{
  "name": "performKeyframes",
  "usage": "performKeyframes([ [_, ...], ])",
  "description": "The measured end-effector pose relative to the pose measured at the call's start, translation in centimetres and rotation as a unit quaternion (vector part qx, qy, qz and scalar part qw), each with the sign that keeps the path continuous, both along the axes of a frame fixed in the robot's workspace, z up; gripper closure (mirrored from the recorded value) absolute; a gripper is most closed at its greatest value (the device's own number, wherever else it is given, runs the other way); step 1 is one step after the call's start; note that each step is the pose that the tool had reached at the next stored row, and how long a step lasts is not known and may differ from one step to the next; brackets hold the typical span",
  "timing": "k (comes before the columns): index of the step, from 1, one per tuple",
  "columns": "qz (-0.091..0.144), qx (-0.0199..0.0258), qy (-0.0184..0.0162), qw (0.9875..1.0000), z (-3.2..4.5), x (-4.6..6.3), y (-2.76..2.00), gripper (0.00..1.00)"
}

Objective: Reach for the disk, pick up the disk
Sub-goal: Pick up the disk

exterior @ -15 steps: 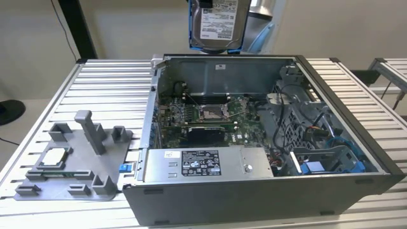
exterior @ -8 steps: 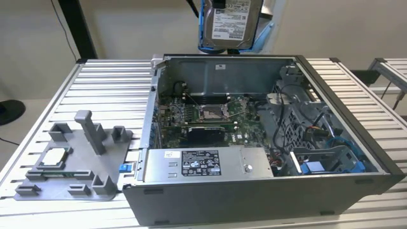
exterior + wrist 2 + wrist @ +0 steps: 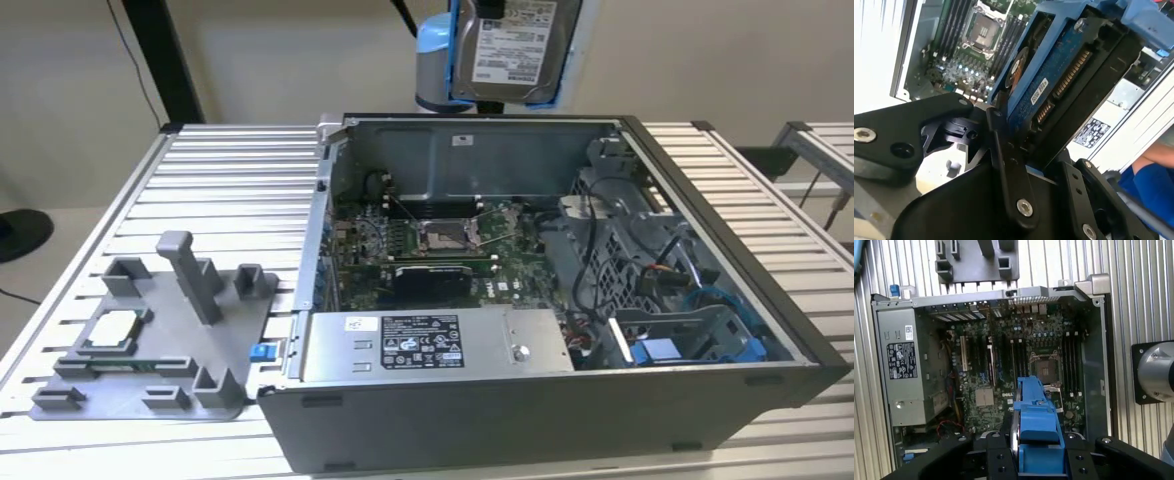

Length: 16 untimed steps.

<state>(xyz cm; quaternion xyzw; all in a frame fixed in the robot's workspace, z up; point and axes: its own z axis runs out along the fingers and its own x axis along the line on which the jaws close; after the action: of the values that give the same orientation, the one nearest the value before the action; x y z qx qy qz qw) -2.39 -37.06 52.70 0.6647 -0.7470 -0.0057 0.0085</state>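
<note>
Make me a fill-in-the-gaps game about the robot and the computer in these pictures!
1. The disk has a frame coloured ____.
2. The gripper holds it high ____ the open computer case.
3. The small silver chip lies on a holder coloured ____.
Missing words: blue, above, grey.

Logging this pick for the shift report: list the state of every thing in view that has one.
disk: clamped, held up above the case.
gripper: shut on the disk.
computer case: side open, interior exposed.
processor socket: looks empty.
processor chip: lying flat in the grey holder, outside the case.
</note>
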Motion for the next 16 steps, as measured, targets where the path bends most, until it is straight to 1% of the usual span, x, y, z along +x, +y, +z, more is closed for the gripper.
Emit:
performKeyframes([
  [16, 0.0, 0.0, 0.0, 1.0, -0.06, 5.1, 0.0, 1.0],
])
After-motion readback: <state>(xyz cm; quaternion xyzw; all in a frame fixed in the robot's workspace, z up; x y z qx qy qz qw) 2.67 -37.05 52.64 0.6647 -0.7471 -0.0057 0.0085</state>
